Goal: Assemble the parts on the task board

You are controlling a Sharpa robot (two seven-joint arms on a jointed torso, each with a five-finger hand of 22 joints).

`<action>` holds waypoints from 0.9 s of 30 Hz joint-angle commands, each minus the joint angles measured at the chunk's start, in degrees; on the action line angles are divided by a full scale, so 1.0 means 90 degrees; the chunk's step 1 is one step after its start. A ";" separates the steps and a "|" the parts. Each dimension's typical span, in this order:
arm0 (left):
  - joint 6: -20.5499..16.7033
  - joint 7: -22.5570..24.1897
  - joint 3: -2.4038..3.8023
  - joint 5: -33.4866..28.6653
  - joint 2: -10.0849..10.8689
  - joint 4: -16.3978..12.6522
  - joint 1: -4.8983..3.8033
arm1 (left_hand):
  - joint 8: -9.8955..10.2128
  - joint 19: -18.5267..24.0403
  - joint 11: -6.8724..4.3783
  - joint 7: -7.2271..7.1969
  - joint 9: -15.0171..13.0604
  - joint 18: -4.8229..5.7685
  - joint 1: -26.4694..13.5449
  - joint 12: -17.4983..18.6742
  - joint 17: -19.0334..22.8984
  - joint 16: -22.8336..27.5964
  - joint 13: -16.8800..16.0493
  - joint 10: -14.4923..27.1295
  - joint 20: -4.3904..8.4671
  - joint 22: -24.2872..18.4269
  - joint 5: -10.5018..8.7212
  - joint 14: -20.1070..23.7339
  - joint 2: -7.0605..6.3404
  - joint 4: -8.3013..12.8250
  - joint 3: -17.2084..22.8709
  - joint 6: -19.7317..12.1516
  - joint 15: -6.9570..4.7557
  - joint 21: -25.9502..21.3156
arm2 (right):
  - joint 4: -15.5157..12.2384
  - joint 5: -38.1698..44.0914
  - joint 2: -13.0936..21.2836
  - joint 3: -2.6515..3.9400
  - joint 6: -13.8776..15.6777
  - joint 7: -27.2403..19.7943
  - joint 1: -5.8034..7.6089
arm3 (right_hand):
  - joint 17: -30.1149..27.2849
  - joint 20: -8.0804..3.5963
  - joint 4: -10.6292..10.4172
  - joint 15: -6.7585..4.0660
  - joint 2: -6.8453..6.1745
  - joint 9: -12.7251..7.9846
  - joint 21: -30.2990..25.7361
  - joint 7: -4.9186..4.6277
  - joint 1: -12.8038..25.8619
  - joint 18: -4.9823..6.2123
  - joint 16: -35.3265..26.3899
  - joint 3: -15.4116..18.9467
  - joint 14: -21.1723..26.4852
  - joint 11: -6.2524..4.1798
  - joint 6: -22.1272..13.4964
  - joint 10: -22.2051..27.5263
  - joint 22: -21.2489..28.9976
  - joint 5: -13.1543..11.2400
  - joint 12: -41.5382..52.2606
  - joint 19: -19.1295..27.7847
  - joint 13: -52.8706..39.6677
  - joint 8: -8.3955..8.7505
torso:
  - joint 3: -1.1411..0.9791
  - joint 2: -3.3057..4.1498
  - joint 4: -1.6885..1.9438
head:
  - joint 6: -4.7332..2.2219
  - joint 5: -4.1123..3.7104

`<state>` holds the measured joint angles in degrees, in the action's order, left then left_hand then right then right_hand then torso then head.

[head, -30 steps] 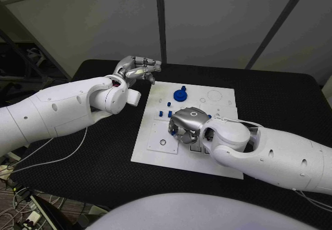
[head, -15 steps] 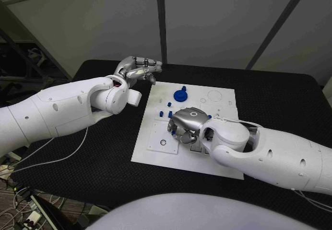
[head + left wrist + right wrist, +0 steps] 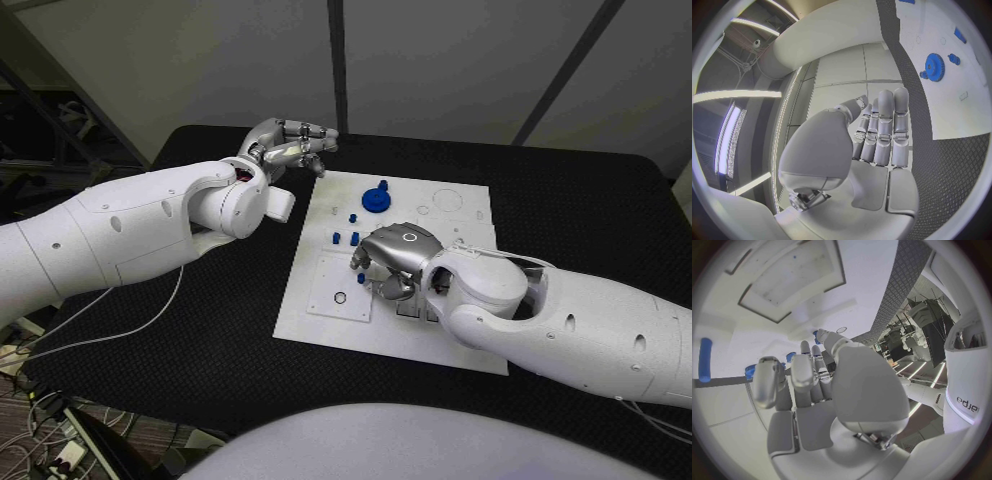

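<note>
Board lies flat mid-table, long side running away from the robot. Right hand sits low over the middle of the board, palm down, fingers curled toward the surface; whether anything is between the fingers cannot be told from the head view or the right wrist view. In the right wrist view the right hand's fingers lie side by side over the white board with small blue parts just beyond them. Left hand hangs off the board's far-left corner, above the black table, fingers bent in with nothing in them. In the left wrist view its fingers are together and straight-ish, apart from the board. Blue gear stands at the far end of the board, well clear of both hands. Small blue pegs stand near the board's left edge, just beside the right hand. A black ring lies on the board's near-left inset plate.
</note>
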<state>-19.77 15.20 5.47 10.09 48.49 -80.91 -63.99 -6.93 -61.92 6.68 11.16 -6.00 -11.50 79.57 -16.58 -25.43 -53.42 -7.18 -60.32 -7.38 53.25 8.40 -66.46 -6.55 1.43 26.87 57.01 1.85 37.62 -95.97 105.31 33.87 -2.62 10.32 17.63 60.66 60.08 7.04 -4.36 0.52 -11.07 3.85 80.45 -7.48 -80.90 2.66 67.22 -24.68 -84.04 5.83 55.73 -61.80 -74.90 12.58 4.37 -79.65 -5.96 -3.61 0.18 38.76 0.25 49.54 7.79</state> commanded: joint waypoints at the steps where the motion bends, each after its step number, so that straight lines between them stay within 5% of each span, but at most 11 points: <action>1: 0.0082 -0.0005 0.0006 0.0026 -0.0010 0.0006 -0.0010 | -0.0038 0.0036 0.0010 -0.0007 0.0011 0.0116 0.0002 -0.0026 0.0009 0.0026 0.0002 0.0047 -0.0001 -0.0006 -0.0013 0.0029 0.0048 -0.0007 -0.0036 -0.0045 0.0001 -0.0021 | -0.0113 0.0008 0.0103 0.0001 0.0513 -0.0064 0.0006 | -0.0005 -0.0005 -0.0013 0.0038 -0.0043 0.0014 -0.0043 -0.0012 0.0029 0.0111 -0.0023 0.0040 -0.0015 0.0003 -0.0021 0.0054 -0.0213 -0.0014 0.0040 0.0038 0.0009 -0.0022 | -0.0006 0.0000 -0.0004 | -0.0008 -0.0010; 9: 0.0085 -0.0007 0.0004 0.0026 -0.0001 0.0021 -0.0008 | -0.0037 0.0037 0.0012 -0.0005 0.0014 0.0116 0.0003 -0.0028 0.0013 0.0026 0.0003 0.0057 -0.0003 -0.0007 -0.0013 0.0032 0.0051 -0.0005 -0.0039 -0.0053 0.0003 -0.0023 | -0.0568 -0.0363 0.0691 0.0024 0.1026 -0.0168 0.0014 | -0.0081 -0.0014 -0.0087 0.0019 -0.0069 0.0028 -0.0075 -0.0008 0.0108 0.0118 -0.0079 0.0144 -0.0015 -0.0028 0.0021 0.0016 -0.0180 -0.0065 0.0182 0.0041 0.0004 -0.0035 | 0.0004 -0.0014 -0.0014 | -0.0090 -0.0086; 13: 0.0086 -0.0003 0.0000 0.0026 0.0018 0.0023 -0.0007 | -0.0037 0.0037 0.0012 -0.0005 0.0014 0.0116 0.0003 -0.0028 0.0013 0.0026 0.0003 0.0057 -0.0003 -0.0007 -0.0013 0.0032 0.0051 -0.0005 -0.0039 -0.0053 0.0003 -0.0023 | -0.0700 -0.0893 0.1091 0.0247 0.1080 -0.0191 0.0040 | -0.0143 -0.0035 -0.0153 -0.0006 -0.0074 0.0036 -0.0100 -0.0025 0.0153 0.0123 -0.0128 0.0210 -0.0011 -0.0061 0.0057 -0.0055 -0.0154 -0.0179 0.0298 0.0045 0.0003 -0.0038 | 0.0003 -0.0013 -0.0024 | -0.0165 -0.0174; 16: 0.0085 0.0002 -0.0004 0.0026 0.0030 0.0026 -0.0006 | -0.0037 0.0037 0.0012 -0.0005 0.0014 0.0116 0.0003 -0.0028 0.0013 0.0026 0.0003 0.0057 -0.0003 -0.0007 -0.0013 0.0032 0.0051 -0.0005 -0.0039 -0.0053 0.0003 -0.0023 | -0.0694 -0.1144 0.1359 0.0423 0.0935 -0.0163 0.0082 | -0.0174 -0.0053 -0.0204 -0.0022 -0.0124 0.0033 -0.0108 -0.0008 0.0208 0.0122 -0.0155 0.0345 -0.0013 -0.0079 0.0047 -0.0071 -0.0150 -0.0027 0.0364 0.0034 0.0015 -0.0025 | 0.0003 -0.0020 -0.0038 | -0.0223 -0.0229; 19: 0.0088 0.0014 -0.0008 0.0026 0.0039 0.0028 -0.0005 | -0.0037 0.0037 0.0012 -0.0005 0.0014 0.0116 0.0003 -0.0028 0.0013 0.0026 0.0003 0.0057 -0.0003 -0.0007 -0.0013 0.0032 0.0051 -0.0005 -0.0039 -0.0053 0.0003 -0.0023 | -0.0664 -0.1198 0.1595 0.0521 0.0593 -0.0109 0.0145 | -0.0201 -0.0055 -0.0284 -0.0017 -0.0175 0.0026 -0.0159 0.0010 0.0295 0.0133 -0.0176 0.0653 -0.0016 -0.0069 -0.0006 0.0066 -0.0094 0.0143 0.0376 0.0064 0.0053 -0.0013 | 0.0003 -0.0034 -0.0067 | -0.0266 -0.0257; 25: 0.0092 0.0027 -0.0013 0.0026 0.0044 0.0035 -0.0002 | -0.0037 0.0037 0.0012 -0.0005 0.0014 0.0116 0.0003 -0.0028 0.0013 0.0026 0.0003 0.0057 -0.0003 -0.0007 -0.0013 0.0032 0.0051 -0.0005 -0.0039 -0.0053 0.0003 -0.0023 | -0.0601 -0.0972 0.1803 0.0586 0.0081 0.0035 0.0192 | -0.0498 0.0005 -0.0556 0.0053 0.0030 0.0027 -0.0482 0.0141 -0.0074 0.0221 -0.0414 0.1875 0.0087 0.0018 -0.0077 0.0529 0.0265 0.0292 0.0546 0.0300 0.0166 -0.0014 | 0.0001 -0.0040 -0.0084 | -0.0310 -0.0291; 27: 0.0094 0.0028 -0.0015 0.0026 0.0041 0.0036 -0.0001 | -0.0037 0.0037 0.0012 -0.0005 0.0014 0.0116 0.0003 -0.0028 0.0013 0.0026 0.0003 0.0057 -0.0003 -0.0007 -0.0013 0.0032 0.0051 -0.0005 -0.0039 -0.0053 0.0003 -0.0023 | -0.0570 -0.0891 0.1810 0.0592 -0.0028 0.0075 0.0196 | -0.0606 0.0014 -0.0598 0.0058 0.0066 0.0027 -0.0569 0.0154 -0.0138 0.0243 -0.0502 0.1943 0.0120 0.0024 -0.0084 0.0593 0.0367 0.0295 0.0559 0.0372 0.0182 -0.0014 | 0.0000 -0.0039 -0.0080 | -0.0321 -0.0308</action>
<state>-19.56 15.05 5.32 10.10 48.86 -80.58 -63.95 -6.93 -61.92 6.89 11.16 -5.97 -11.51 79.56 -16.58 -25.41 -53.42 -7.18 -60.11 -7.38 53.25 8.40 -66.46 -6.55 1.43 26.87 57.01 1.85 37.62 -101.19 96.73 50.17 2.63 14.01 17.35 62.31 54.99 7.13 -9.55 1.14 -10.39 4.11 75.61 -6.36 -81.51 4.15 62.99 -7.60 -83.42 6.06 55.04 -56.87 -71.94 15.04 9.11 -76.60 -4.37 -3.61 0.19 38.41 -0.43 46.75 5.17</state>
